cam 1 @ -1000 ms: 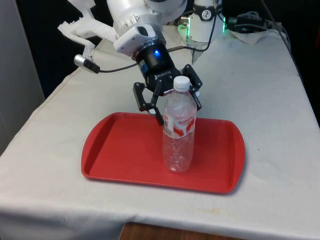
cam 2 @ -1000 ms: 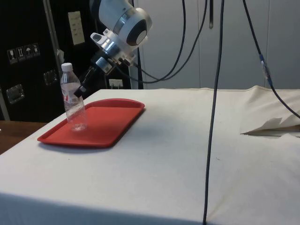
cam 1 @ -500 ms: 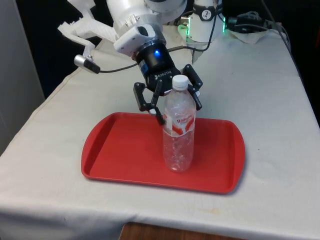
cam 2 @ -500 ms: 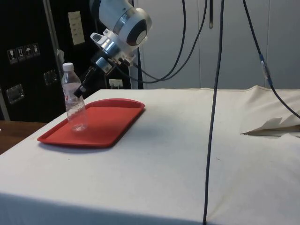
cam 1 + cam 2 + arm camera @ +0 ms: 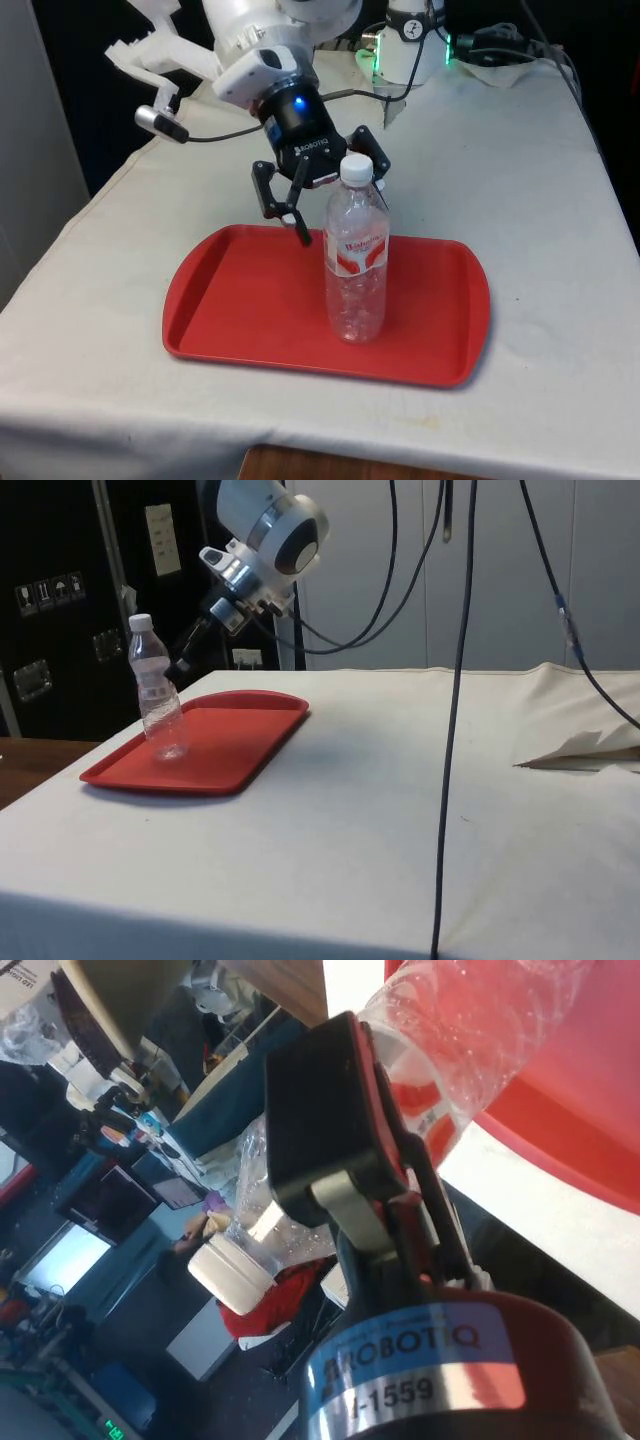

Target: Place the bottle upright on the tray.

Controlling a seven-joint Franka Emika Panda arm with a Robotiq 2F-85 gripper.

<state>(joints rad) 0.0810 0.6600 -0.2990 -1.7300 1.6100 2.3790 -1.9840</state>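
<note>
A clear plastic bottle (image 5: 355, 270) with a white cap and a red-and-white label stands upright on the red tray (image 5: 240, 310), right of the tray's middle in the front view. My gripper (image 5: 338, 213) is open. It hangs behind the bottle's upper part and clear of it, angled down toward the tray. In the side view the bottle (image 5: 160, 705) stands near the tray's (image 5: 240, 735) left end, with the gripper (image 5: 181, 666) just beyond its shoulder. In the wrist view one black finger (image 5: 320, 1130) shows in front of the bottle (image 5: 460, 1050).
The tray lies close to the table's near edge (image 5: 330, 445) in the front view. A dark cable (image 5: 455, 730) hangs down across the side view. A folded piece of cloth (image 5: 585, 750) lies at the table's right in that view.
The open gripper has drawn back from the bottle, toward the front view's left. The bottle stays standing in the same spot on the tray.
</note>
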